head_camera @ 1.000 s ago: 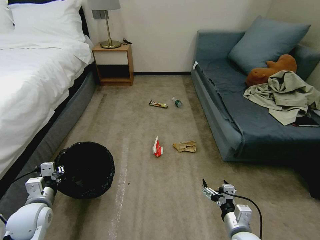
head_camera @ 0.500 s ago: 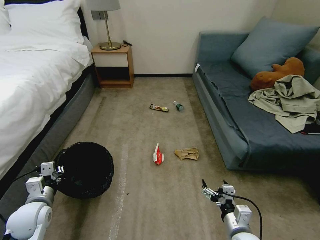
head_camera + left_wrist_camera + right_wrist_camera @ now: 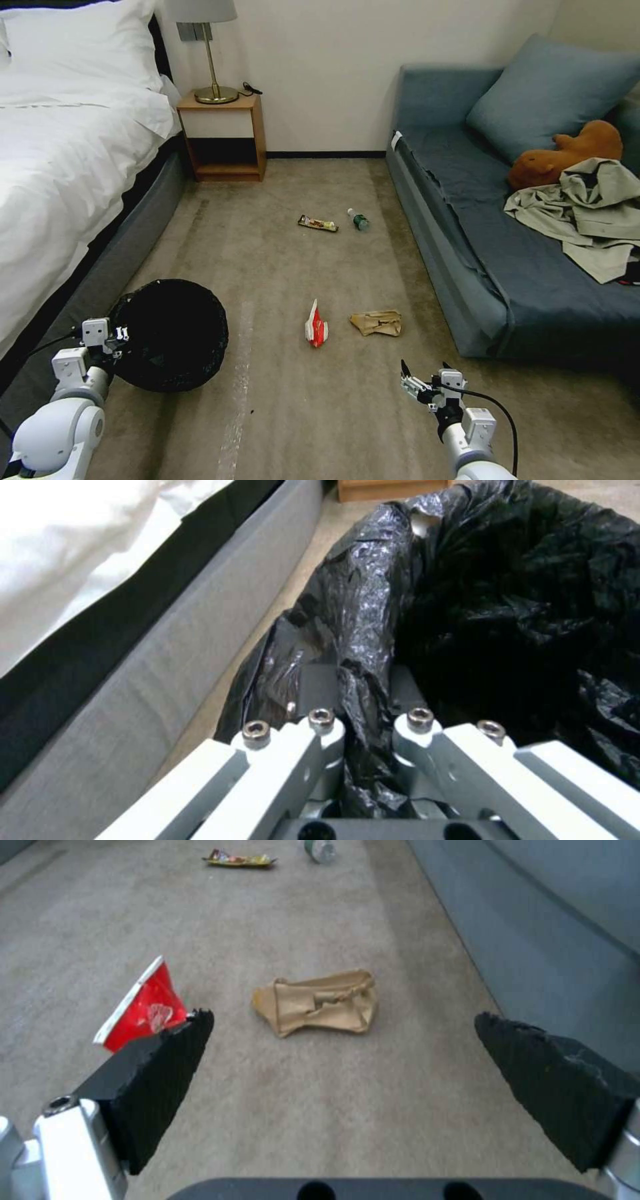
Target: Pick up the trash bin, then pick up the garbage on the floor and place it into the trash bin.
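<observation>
The trash bin (image 3: pixel 170 333), lined with a crinkled black bag (image 3: pixel 507 595), hangs at the lower left beside the bed, with my left gripper (image 3: pixel 120 337) shut on its rim (image 3: pixel 363 700). The garbage lies on the carpet: a red-and-white snack packet (image 3: pixel 315 325) (image 3: pixel 141 1007), a crumpled brown paper bag (image 3: pixel 377 323) (image 3: pixel 319 1002), a dark bar wrapper (image 3: pixel 317 223) (image 3: pixel 239 859) and a small plastic bottle (image 3: pixel 359 219) (image 3: pixel 321 848). My right gripper (image 3: pixel 421 381) (image 3: pixel 343 1080) is open, low above the carpet, short of the paper bag.
A white bed (image 3: pixel 60 160) runs along the left. A blue sofa (image 3: pixel 487 247) stands on the right, carrying a cushion, a brown plush toy (image 3: pixel 567 153) and beige clothing (image 3: pixel 590 210). A wooden nightstand (image 3: pixel 220 137) with a lamp stands at the far wall.
The whole picture has shifted: the camera moved forward, so the litter, sofa and bed lie nearer and lower in view. Both arms keep their poses, the bin still held.
</observation>
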Available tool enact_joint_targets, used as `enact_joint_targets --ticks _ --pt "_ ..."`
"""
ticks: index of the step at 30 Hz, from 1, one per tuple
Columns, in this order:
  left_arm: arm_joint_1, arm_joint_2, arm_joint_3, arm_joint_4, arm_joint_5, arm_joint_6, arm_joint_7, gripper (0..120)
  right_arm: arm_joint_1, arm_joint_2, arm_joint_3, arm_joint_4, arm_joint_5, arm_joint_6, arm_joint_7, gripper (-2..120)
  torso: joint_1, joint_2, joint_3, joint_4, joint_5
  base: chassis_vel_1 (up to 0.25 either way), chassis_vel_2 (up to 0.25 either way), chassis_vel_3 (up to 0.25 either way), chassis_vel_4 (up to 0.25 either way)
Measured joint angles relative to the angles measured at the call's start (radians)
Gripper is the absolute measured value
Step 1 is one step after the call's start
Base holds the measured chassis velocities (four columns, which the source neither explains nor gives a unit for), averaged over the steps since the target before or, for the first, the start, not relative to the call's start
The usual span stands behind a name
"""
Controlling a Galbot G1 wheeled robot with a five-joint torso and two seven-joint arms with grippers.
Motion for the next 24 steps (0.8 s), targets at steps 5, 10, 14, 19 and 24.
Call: enact_joint_targets --ticks 5,10,14,19,24 --pt "-0.005 0.001 0.001 -0.001 0.000 0.001 0.000 4 0.008 0.002 -0.002 -0.010 -0.006 0.000 -0.002 100 0.000 0.000 0.000 0.0000 0.0000 -0.113 0.109 0.113 -0.110" --pt "-0.011 0.000 0.005 0.007 0.001 0.001 0.001 4 0.012 0.003 -0.002 -0.018 -0.009 -0.001 -0.003 100 0.000 0.000 0.000 0.0000 0.0000 -0.120 0.103 0.105 -0.097" --pt "-0.016 -0.004 0.011 0.017 0.003 0.000 0.002 4 0.013 0.002 -0.002 -0.026 -0.009 -0.001 -0.004 100 0.000 0.000 0.000 0.0000 0.0000 -0.095 0.109 0.102 -0.104" --pt "-0.020 -0.008 0.013 0.019 0.003 -0.008 0.000 4 0.012 0.003 -0.004 -0.032 -0.009 0.000 -0.006 100 0.000 0.000 0.000 0.0000 0.0000 -0.111 0.114 0.102 -0.115" --pt "-0.019 -0.009 0.013 0.021 0.003 -0.013 -0.001 4 0.012 0.003 -0.005 -0.036 -0.008 -0.001 -0.008 100 0.000 0.000 0.000 -0.0001 0.0000 -0.118 0.103 0.102 -0.111"
